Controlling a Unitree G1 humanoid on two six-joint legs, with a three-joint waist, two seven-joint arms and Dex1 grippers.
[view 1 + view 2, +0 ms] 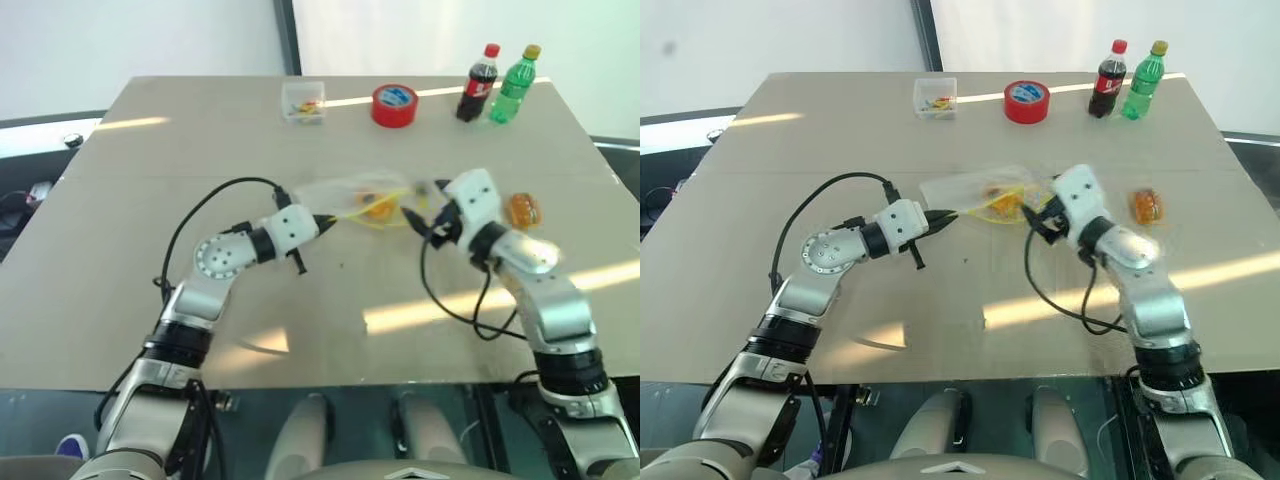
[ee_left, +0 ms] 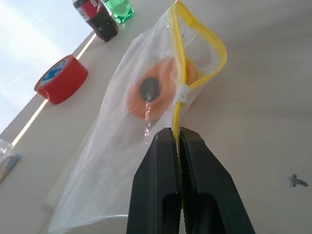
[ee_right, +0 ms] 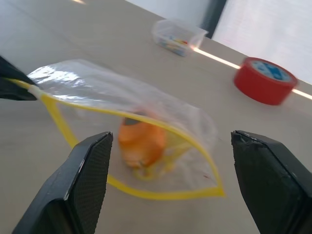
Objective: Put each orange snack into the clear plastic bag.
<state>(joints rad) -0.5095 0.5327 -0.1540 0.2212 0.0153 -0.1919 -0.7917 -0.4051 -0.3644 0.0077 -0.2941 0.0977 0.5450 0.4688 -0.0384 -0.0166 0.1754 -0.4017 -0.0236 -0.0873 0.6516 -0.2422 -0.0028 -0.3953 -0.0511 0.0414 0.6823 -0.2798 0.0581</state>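
The left gripper [image 2: 179,141] is pinching the yellow zip strip of the clear plastic bag [image 3: 122,97], jaws clamped tight on the rim, and it is holding the mouth open as a loop. Inside, one orange snack [image 3: 142,142] is sitting against the film, close to that opening. The right gripper [image 3: 170,180] is hovering just outside the mouth with its fingers [image 3: 90,165] spread wide and nothing between them, facing straight into the bag.

The other orange snack [image 1: 524,210] is lying on the tan table [image 1: 150,200], out past the right forearm on the robot's right, apart from the bag.

That bag is looking flimsy and limp: thin film that sags wherever it is not held, so the stiffer zip strip is the sensible place to grip, and one pinch is probably leaving the mouth floppy. The snack seems light, glossy and rounded, likely a bit slick and easily squashed; a gentle hold across its short width should suit it best, from above while it is resting flat.
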